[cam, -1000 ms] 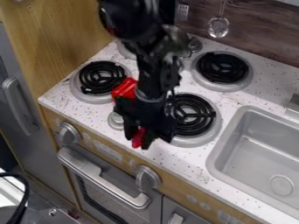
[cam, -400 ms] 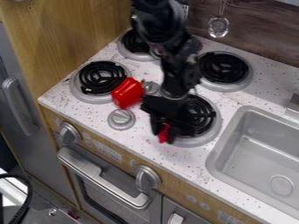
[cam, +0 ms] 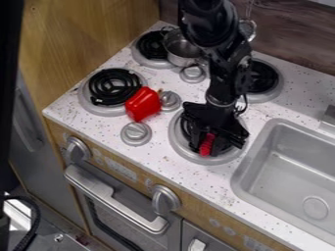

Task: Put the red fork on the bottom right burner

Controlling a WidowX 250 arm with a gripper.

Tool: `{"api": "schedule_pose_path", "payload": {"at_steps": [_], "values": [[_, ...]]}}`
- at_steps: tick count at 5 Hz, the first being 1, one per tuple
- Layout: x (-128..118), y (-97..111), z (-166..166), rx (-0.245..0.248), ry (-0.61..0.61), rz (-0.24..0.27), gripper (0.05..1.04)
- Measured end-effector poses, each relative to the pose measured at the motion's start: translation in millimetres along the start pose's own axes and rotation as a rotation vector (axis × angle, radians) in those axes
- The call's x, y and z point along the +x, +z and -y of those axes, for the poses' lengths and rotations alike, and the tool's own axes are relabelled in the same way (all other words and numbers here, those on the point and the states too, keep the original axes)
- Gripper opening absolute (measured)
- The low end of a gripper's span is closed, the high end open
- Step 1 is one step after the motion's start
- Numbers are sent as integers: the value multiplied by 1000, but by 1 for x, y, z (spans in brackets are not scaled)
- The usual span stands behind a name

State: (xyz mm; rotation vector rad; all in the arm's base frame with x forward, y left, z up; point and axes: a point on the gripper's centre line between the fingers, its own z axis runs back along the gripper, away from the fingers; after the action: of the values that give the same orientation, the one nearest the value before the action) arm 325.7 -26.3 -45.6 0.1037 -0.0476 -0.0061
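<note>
No readable text or labels anywhere.

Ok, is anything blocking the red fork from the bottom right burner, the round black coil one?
Nothing that I can see. The black two-finger tool has the red fork right over the burner, and the shiny red toy pepper sits off to the side.

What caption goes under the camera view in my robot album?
The robot's end effector holds a red fork over the bottom right burner, near a red pepper.
</note>
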Motion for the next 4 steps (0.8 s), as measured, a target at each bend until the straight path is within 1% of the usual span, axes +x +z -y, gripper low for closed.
{"api": "schedule_pose_path", "payload": {"at_steps": [1, 2, 3, 4], "values": [[-9, -1, -2, 12, 14, -57, 778], [-16, 4, -5, 14, 22, -50, 995], [-20, 46, -11, -2, 36, 5, 999], [-37, 71, -17, -4, 35, 4, 999]]}}
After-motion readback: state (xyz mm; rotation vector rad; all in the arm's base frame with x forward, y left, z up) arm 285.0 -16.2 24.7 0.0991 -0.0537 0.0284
